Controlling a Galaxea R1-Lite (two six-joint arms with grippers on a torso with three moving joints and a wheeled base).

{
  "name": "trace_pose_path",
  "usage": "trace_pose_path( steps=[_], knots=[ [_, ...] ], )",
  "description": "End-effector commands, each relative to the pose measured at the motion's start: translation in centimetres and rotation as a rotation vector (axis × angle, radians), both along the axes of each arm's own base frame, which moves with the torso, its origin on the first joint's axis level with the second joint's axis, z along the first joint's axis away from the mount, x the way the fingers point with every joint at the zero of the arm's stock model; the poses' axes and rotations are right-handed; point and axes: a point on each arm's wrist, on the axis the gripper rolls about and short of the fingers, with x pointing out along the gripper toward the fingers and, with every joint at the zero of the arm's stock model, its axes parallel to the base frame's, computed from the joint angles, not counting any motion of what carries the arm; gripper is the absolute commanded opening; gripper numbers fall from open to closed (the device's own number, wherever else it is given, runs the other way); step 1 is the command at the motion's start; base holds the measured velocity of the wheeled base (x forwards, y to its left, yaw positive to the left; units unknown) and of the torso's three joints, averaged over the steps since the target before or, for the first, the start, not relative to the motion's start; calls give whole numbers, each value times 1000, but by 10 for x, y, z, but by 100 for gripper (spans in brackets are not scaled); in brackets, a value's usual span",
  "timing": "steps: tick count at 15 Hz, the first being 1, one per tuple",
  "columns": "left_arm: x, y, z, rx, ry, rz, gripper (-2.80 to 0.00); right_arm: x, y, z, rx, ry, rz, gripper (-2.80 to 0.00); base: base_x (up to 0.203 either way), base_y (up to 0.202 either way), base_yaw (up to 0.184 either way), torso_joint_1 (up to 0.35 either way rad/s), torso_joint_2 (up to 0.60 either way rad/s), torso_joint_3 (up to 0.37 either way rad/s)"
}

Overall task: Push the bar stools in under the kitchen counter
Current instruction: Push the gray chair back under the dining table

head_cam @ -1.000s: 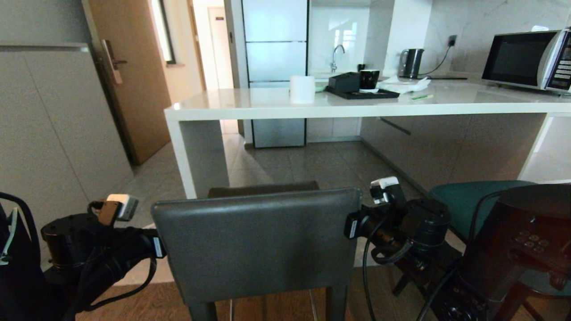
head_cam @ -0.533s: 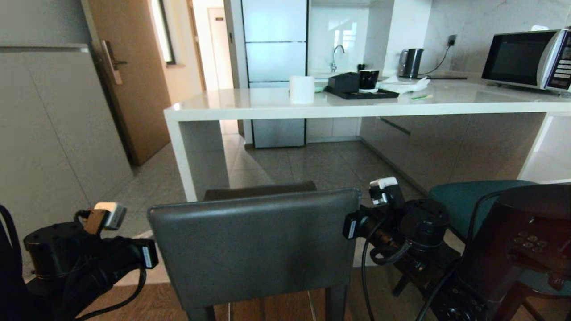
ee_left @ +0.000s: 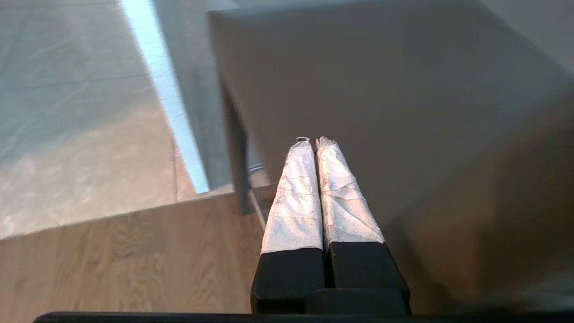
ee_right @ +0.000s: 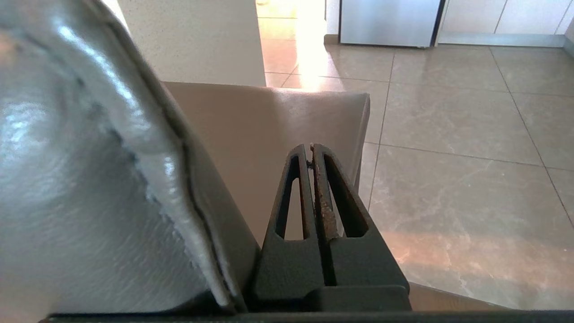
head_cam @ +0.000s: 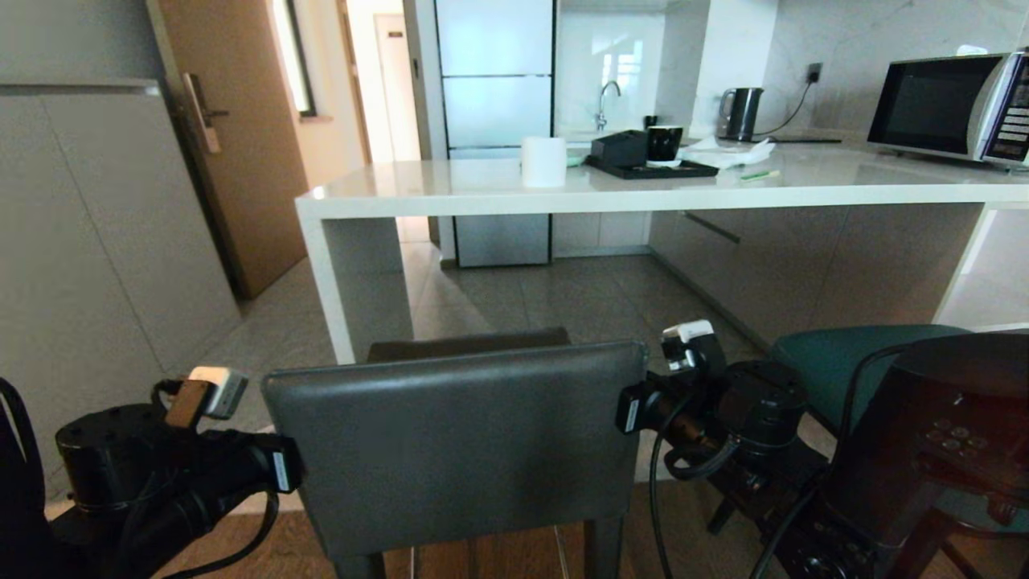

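Both pairs of fingers are pressed together with nothing between them. Left fingers (ee_left: 309,188), wrapped in pale tape, lie alongside the grey stool's (head_cam: 458,442) backrest at its left edge, tips pointing toward the floor under the counter (head_cam: 563,193); whether they touch the leather cannot be told. Beyond these tips a dark stool leg (ee_left: 237,161) drops to the seam where wood floor meets tile. Right fingers (ee_right: 314,197), bare black with open slots, sit just beside the backrest's right edge, its stitched seam right next to them, and their tips reach over the seat (ee_right: 269,130) toward the tiled floor.

From the head camera the left gripper (ee_left: 312,141) and right gripper (ee_right: 310,148) are hidden behind the backrest, one wrist at each side of it. Seen from behind, the grey stool's wide, low backrest runs left to right, parallel to the counter's long front edge, and the seat faces the counter, near its left end panel (head_cam: 354,281). It stands short of the counter, tile showing between them.

Off to the right of the right fingers stands the teal stool (head_cam: 844,354), partly hidden by the arm, also outside the counter. On the counter are a white roll (head_cam: 545,161), a black tray (head_cam: 651,167), a kettle (head_cam: 739,112) and a microwave (head_cam: 949,104).
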Motion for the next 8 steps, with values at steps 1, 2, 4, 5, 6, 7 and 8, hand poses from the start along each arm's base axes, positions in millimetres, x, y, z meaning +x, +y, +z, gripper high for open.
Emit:
trace_pose_path(
  steps=[1,2,4,5,6,7,8],
  knots=[
    [-1,-5,1,-2,-9,-23,-280,-1,2,2,4,-12,6,-280,0,0,0,0,0,0],
    [0,-5,1,-4,-8,-22,-280,0,4,1,4,-14,10,-280,0,0,0,0,0,0],
    [1,-4,0,-25,2,-15,-280,5,8,4,10,-37,12,-280,0,0,0,0,0,0],
    [0,-6,0,-42,7,-17,-280,8,11,8,14,-60,15,-280,0,0,0,0,0,0],
    [0,-6,-1,-44,14,-17,-280,10,16,12,13,-86,24,-280,0,0,0,0,0,0],
    [0,-6,-3,-45,21,-17,-280,11,21,14,15,-103,34,-280,0,0,0,0,0,0],
    [-1,-6,-5,-43,34,-16,-280,11,27,18,23,-122,48,-280,0,0,0,0,0,0]
  ],
)
